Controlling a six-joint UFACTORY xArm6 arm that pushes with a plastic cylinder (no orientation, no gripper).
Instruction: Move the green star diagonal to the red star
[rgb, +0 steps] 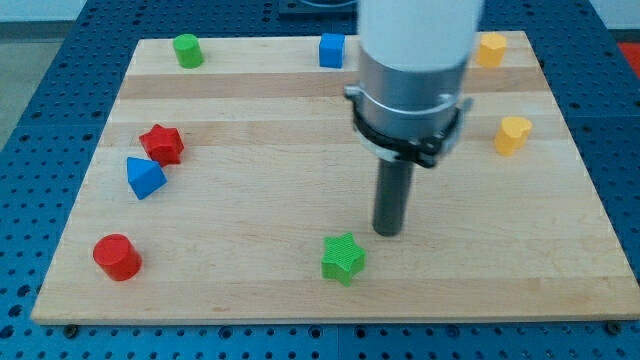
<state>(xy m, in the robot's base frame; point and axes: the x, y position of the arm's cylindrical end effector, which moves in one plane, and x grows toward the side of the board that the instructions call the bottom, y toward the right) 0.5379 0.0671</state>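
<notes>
The green star (343, 258) lies near the bottom middle of the wooden board (250, 210). The red star (162, 144) lies far off at the left, touching the blue triangular block (145, 177) just below it. My tip (388, 232) rests on the board just up and to the right of the green star, a small gap apart. The arm's white and grey body rises above the tip to the view's top.
A red cylinder (117, 257) sits at the bottom left. A green cylinder (187, 50) and a blue cube (332, 50) stand along the top edge. A yellow block (491, 49) is at the top right, another yellow block (513, 135) below it.
</notes>
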